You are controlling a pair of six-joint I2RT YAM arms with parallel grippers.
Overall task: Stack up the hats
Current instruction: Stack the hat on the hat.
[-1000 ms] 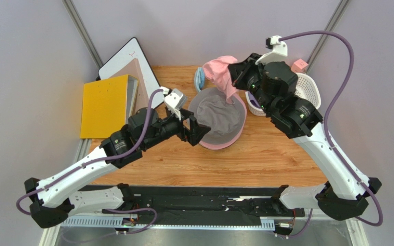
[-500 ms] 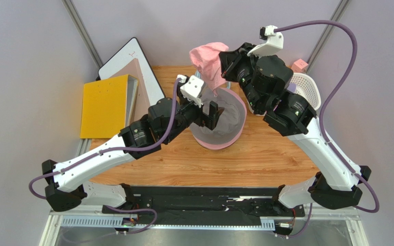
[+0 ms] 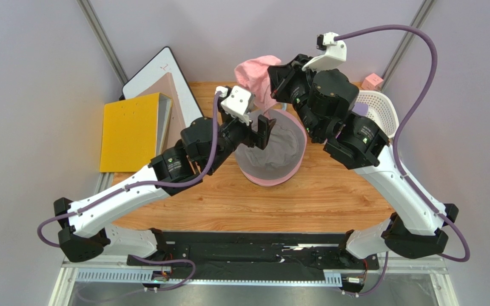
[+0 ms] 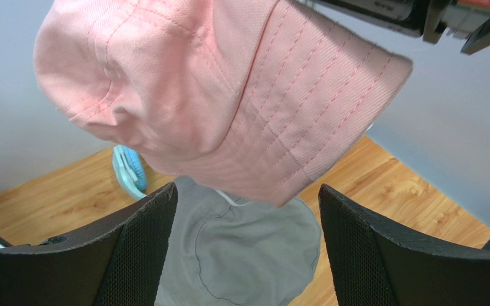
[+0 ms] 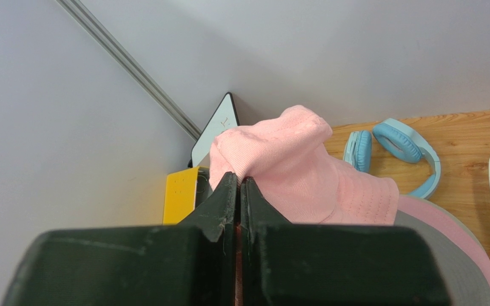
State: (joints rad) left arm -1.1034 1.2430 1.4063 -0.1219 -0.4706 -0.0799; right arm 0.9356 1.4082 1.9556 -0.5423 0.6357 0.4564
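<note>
Our right gripper pinches the pink bucket hat aloft over the grey hat near the desk's far edge. Our left gripper, fingers wide, should catch the brim before we lower squarely.

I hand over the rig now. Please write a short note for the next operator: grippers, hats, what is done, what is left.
Right gripper: shut on the pink hat, held above the table.
Left gripper: open, holding nothing, below that hat.
Grey hat: on the table, inside a pink rim.
Done: pink hat picked up.
Left: lower it onto the grey hat, release.
</note>
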